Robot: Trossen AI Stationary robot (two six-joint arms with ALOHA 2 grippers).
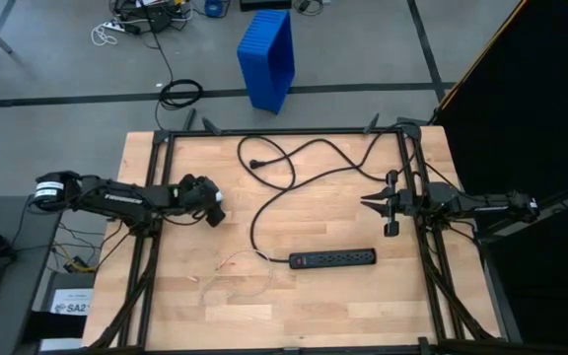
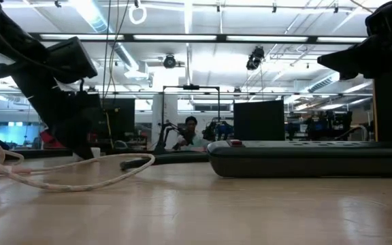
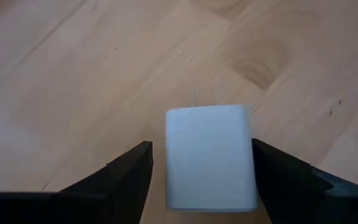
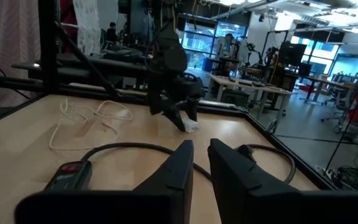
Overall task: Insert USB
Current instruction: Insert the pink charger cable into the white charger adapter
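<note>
White "TROSSEN" lettering along left arm; rest unreadable.

The wooden desk carries a black power strip; beside it, probably touching, lies the thin looped USB.

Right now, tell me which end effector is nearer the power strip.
Right. The right end effector hovers just beyond the power strip, near its far end; the left end effector, open around a white block, sits farther off across the table.

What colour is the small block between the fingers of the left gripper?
The block is plain white; the left wrist view shows it best, between the left gripper fingers.
</note>
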